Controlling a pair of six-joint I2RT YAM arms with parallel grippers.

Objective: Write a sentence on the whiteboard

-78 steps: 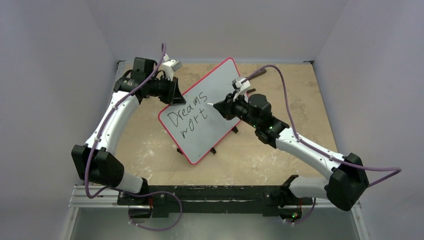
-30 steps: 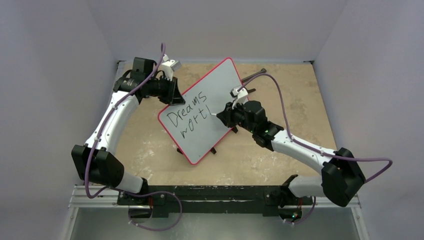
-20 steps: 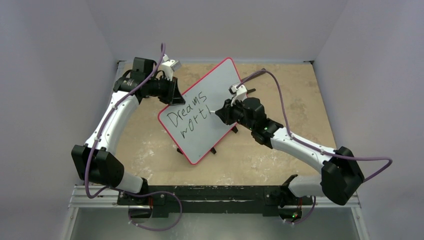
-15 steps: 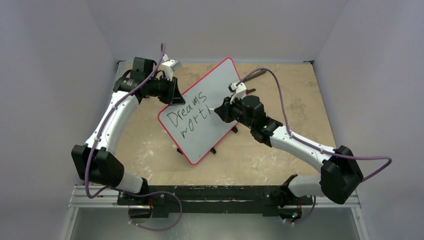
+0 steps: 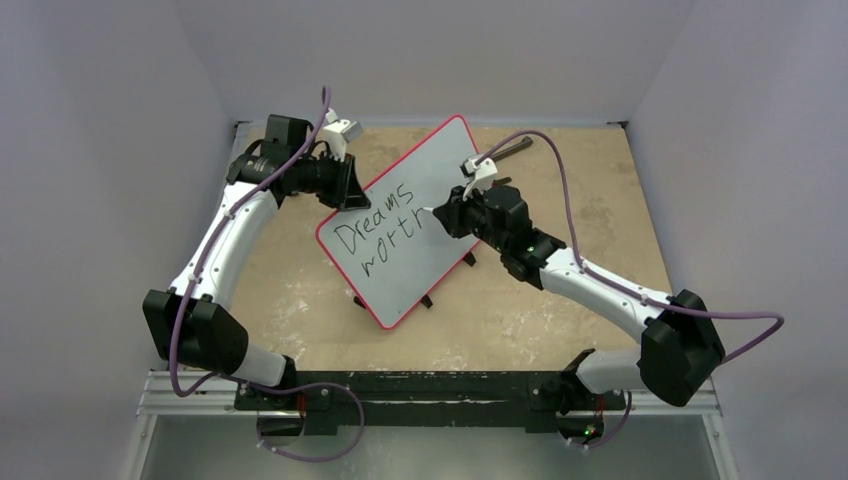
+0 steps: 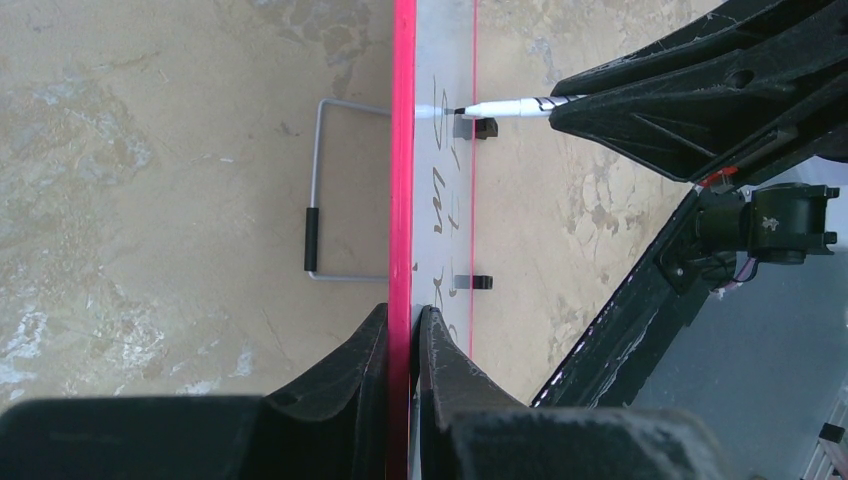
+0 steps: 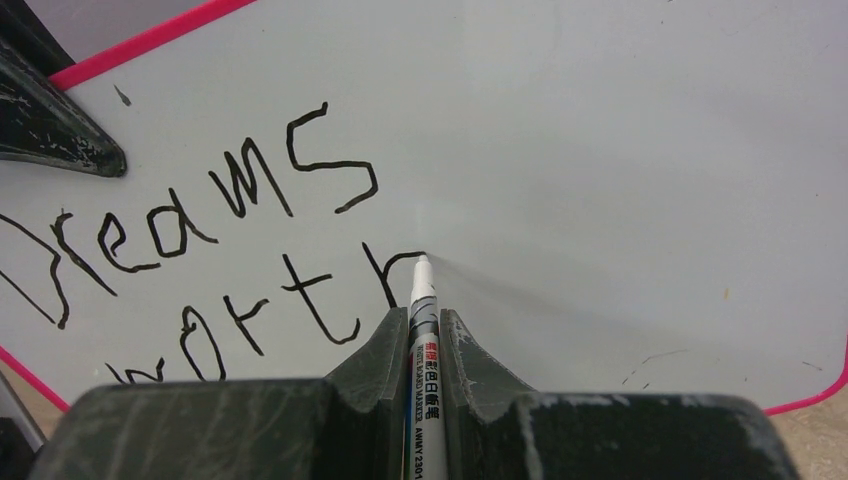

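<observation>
The whiteboard (image 5: 440, 170), white with a thin red rim, stands tilted on the table. My left gripper (image 5: 347, 190) is shut on its upper-left edge; in the left wrist view the red rim (image 6: 403, 150) runs between my fingers (image 6: 352, 370). The sentence (image 5: 385, 225) reads "Dreams" over "wort" and an unfinished "h" in black, also in the right wrist view (image 7: 230, 250). My right gripper (image 5: 447, 216) is shut on a white marker (image 7: 422, 310). Its tip touches the board at the top of the "h". The marker also shows in the left wrist view (image 6: 505, 105).
The board's wire stand (image 6: 318, 215) and small black clips (image 6: 481, 283) show behind and below it. Grey walls enclose the tan table (image 5: 600, 200) on three sides. A dark tool (image 5: 510, 148) lies at the back right.
The right gripper has moved the marker up and right on the board, turning the single stroke after "wort" into an unfinished "h". The left arm and the board have stayed still.
</observation>
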